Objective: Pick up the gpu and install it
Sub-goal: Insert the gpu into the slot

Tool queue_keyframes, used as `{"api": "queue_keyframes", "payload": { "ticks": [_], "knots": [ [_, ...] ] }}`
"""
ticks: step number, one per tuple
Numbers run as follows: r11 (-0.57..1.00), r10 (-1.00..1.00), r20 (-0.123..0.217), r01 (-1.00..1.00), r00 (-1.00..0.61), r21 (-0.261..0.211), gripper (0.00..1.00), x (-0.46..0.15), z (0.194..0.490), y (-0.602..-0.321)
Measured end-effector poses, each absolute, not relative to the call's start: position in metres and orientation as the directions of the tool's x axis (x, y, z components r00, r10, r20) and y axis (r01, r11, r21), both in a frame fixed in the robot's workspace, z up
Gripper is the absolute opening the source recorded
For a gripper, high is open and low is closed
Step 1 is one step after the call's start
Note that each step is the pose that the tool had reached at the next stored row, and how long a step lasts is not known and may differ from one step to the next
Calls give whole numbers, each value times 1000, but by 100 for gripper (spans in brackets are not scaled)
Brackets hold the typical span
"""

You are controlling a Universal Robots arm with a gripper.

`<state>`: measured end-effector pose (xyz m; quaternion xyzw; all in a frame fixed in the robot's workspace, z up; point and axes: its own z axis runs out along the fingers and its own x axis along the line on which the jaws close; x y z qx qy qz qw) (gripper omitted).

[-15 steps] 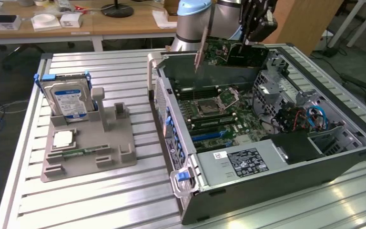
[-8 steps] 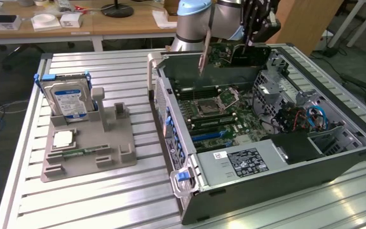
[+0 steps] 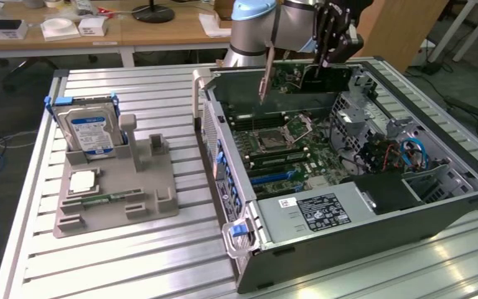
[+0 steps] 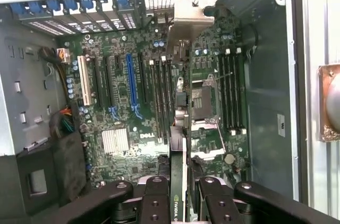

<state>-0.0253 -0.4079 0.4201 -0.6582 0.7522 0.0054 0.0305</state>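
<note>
Wrist view: end effector (image 4: 181,198), partly closed, grips the gpu (image 4: 178,168).

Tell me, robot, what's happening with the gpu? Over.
Status: gripper shut on the gpu. It hangs on edge over the open computer case, not in a slot. Nothing seen blocking it.

Your arm: one, with one gripper (image 3: 330,61)
gpu (image 3: 318,80): you have one
computer case (image 3: 347,246): one
hard drive (image 3: 89,129): one
memory stick (image 3: 106,200): one
grey holder (image 3: 154,207): one
long blue slot (image 4: 130,83): one
white slot (image 4: 85,88): one
</note>
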Motion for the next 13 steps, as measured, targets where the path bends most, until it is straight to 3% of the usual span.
{"api": "queue_keyframes", "payload": {
  "ticks": [13],
  "knots": [
    [87, -995, -49, -996, -87, 2, 26, -27, 403, -410]
  ]
}}
